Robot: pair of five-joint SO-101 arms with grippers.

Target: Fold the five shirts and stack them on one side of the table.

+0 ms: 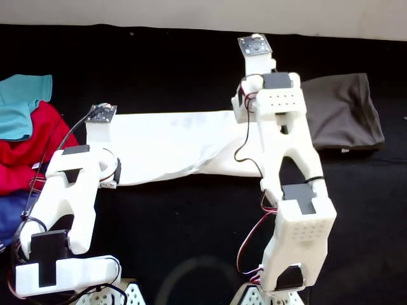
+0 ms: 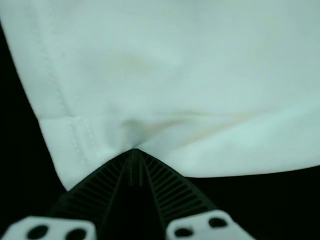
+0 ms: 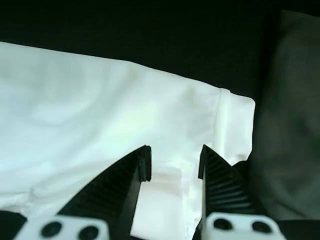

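Judging from how the white shirt (image 1: 172, 143) lay, stretched as a long band across the middle of the black surface (image 1: 178, 241), we took the step in hand to be folding it across its length. The left arm (image 1: 70, 184) stood at the band's left end, and its wrist view showed the jaws clenched on the cloth near a stitched edge, which puckered at their tip. The right arm (image 1: 286, 127) reached over the opposite end, just beside the dark grey shirt (image 1: 340, 111) that lay folded at the right. Its jaws were parted, straddling a small fold of white cloth without pinching it. To do this well, we thought, the right jaws should close on all the layers there before either arm lifted, so that both ends rose together and the band did not sag or twist. We would then carry one end over the other low and level, line up the edges, and let go only once the cloth lay flat. The teal shirt (image 1: 22, 105), red shirt (image 1: 38, 152) and blue shirt (image 1: 9, 213) lay heaped at the left edge.
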